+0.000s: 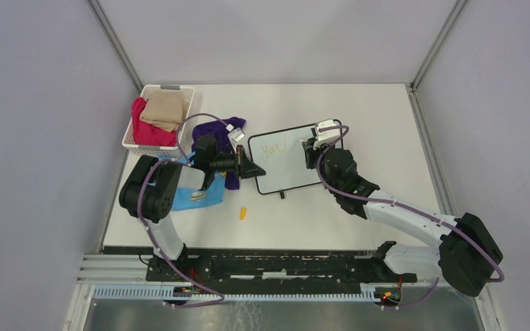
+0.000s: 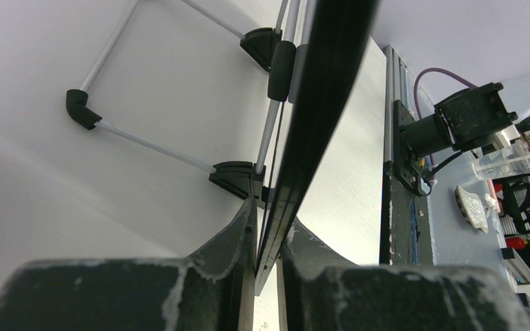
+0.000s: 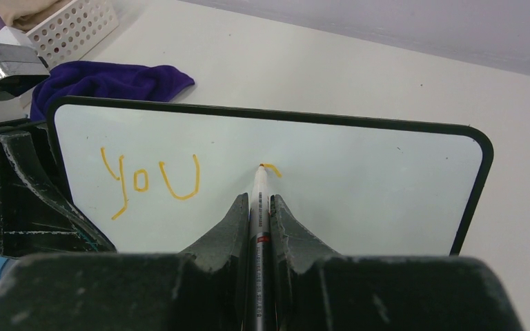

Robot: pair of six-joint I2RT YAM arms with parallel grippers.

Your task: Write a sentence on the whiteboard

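Whiteboard stands just before right tool, whose marker touches it.

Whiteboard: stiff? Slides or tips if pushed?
Probably stiff: the whiteboard edge runs straight in the left wrist view. Likely light, apt to slide or tip under the marker; left gripper jaws clamp its frame, probably bracing it.

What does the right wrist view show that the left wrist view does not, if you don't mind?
Only the right wrist view shows the whiteboard's face with the orange writing "you", the marker held in the right gripper with its tip at a started stroke, and a purple cloth. Only the left wrist view shows the left gripper pinching the black frame, seen edge-on. Both share the whiteboard.
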